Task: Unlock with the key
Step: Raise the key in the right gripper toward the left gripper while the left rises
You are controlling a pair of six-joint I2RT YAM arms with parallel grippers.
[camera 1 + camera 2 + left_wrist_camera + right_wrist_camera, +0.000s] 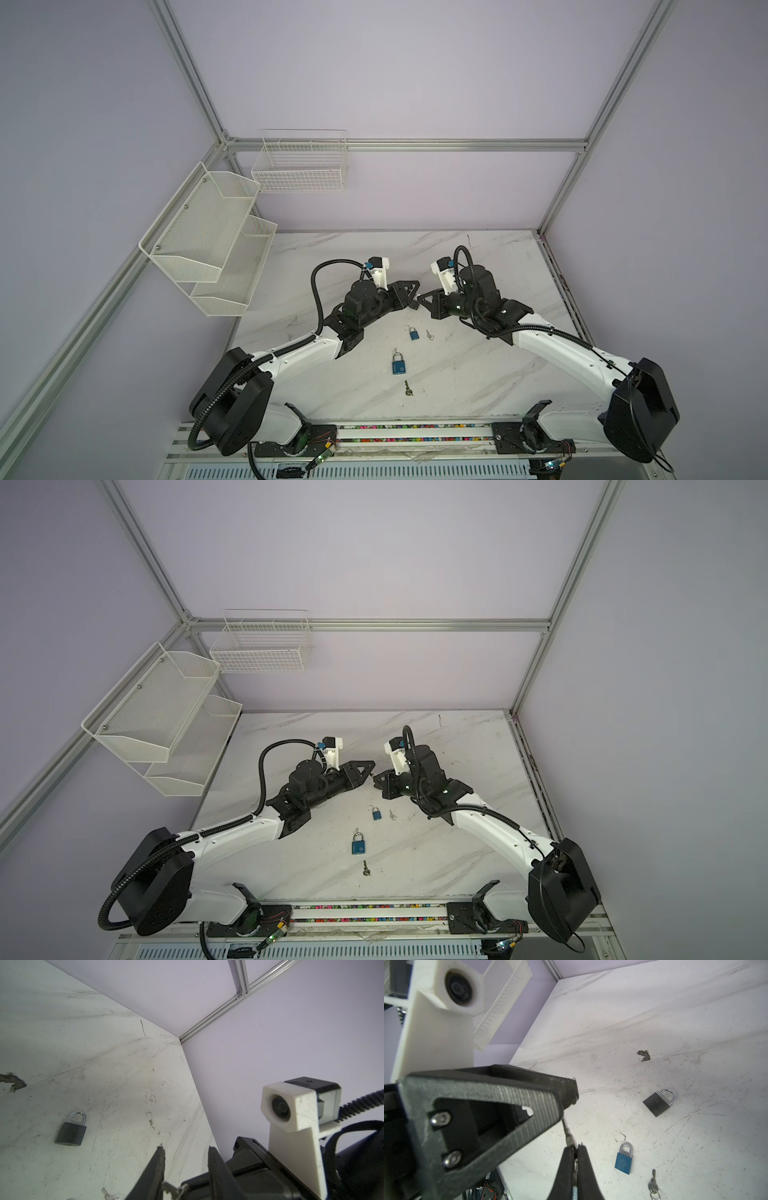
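Blue padlock (pixel 398 366), white marbled table (pixel 478 374)

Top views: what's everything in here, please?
table: 1, white marble, under everything
larger blue padlock: 1, blue, table middle
smaller padlock: 1, blue, behind the larger blue padlock
silver key: 1, silver, beside the smaller padlock
dark key: 1, dark, in front of the larger blue padlock
held key: 1, silver, above the table
mesh shelf: 1, white, left wall
wire basket: 1, white, back wall
left gripper: 1, black, open at the held key
right gripper: 1, black, shut on the held key
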